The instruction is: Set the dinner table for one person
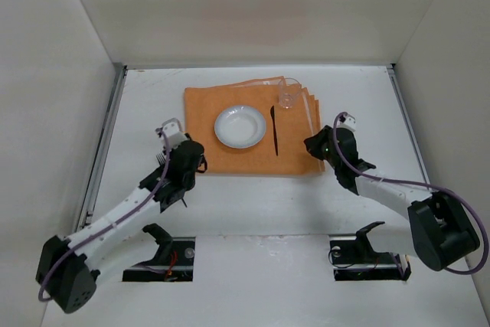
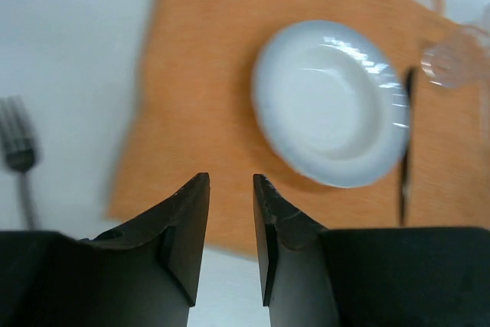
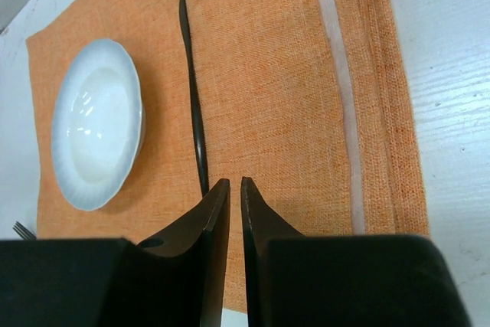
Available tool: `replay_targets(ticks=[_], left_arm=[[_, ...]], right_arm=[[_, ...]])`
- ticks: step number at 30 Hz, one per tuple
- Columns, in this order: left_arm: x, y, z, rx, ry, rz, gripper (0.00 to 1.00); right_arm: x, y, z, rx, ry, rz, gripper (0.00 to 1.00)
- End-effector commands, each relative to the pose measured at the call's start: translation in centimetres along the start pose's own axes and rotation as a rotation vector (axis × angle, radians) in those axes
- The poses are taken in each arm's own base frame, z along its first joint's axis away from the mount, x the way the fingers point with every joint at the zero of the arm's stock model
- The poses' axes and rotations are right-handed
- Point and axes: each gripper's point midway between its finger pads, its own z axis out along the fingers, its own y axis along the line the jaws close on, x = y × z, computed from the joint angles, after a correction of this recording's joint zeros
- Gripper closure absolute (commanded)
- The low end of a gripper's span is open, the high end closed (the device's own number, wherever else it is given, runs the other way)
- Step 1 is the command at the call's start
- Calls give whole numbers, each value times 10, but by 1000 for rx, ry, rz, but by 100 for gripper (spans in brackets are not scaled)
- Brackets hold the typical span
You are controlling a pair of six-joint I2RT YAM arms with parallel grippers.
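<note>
The dinner table [image 1: 253,204] is a white top carrying an orange cloth mat [image 1: 205,109]. On the mat lie a white plate [image 1: 240,126], a black knife [image 1: 274,129] just right of it, and a clear glass [image 1: 289,97] at the far right corner. A grey fork [image 2: 19,151] lies on the bare table left of the mat. My left gripper [image 2: 231,181] hovers over the mat's near left corner, open a little and empty. My right gripper [image 3: 230,183] hangs over the mat's near right part beside the knife's handle [image 3: 200,158], its jaws nearly together with nothing between them.
White walls close the table in at the back and both sides, with grey metal strips [image 1: 107,135] along the left and right edges. The mat's right side is folded in layers [image 3: 383,74]. Both arm bases sit at the near edge.
</note>
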Motion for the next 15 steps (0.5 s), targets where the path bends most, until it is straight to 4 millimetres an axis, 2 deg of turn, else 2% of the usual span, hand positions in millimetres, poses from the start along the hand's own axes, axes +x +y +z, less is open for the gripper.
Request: replay_targets(ticks=[1,3,6,8,12,15], left_arm=[[21,85,-18,-231,48,1,73],[33,117,-27,-307,102,-31,73],[56,138,-31,-347,176,-64,72],[68,146,-30,-370,220,-98,72],[79,159,-25,-439,272,-119,72],[85,157,-19,-441,298,-125,71]], right_arm=[[-15,19,2,-56,-56,-6,82],[-16,19,1,-62,-60,1,81],[-17,24,-2,-80,-66,-3,78],[-19,22,-1,-72,-73,-6,76],[-15,25,1,-82,-53,-8,72],[-12,26,2,-80,-50,-22,71]])
